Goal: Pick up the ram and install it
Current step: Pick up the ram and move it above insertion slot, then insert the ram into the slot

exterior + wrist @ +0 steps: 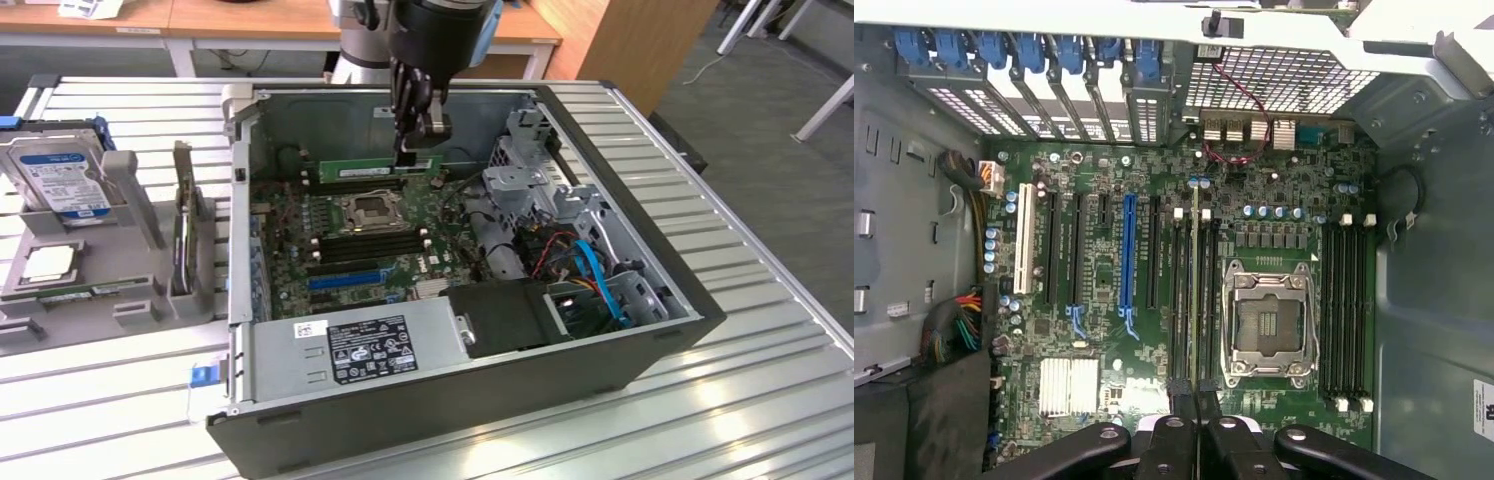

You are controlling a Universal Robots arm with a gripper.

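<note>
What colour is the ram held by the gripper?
Green: the ram shows best in the exterior view.

No readable text anywhere.

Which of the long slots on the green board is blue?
The blue slot with a black slot on each side. No other is blue: the rest are black, except one white slot at the row's end.
</note>
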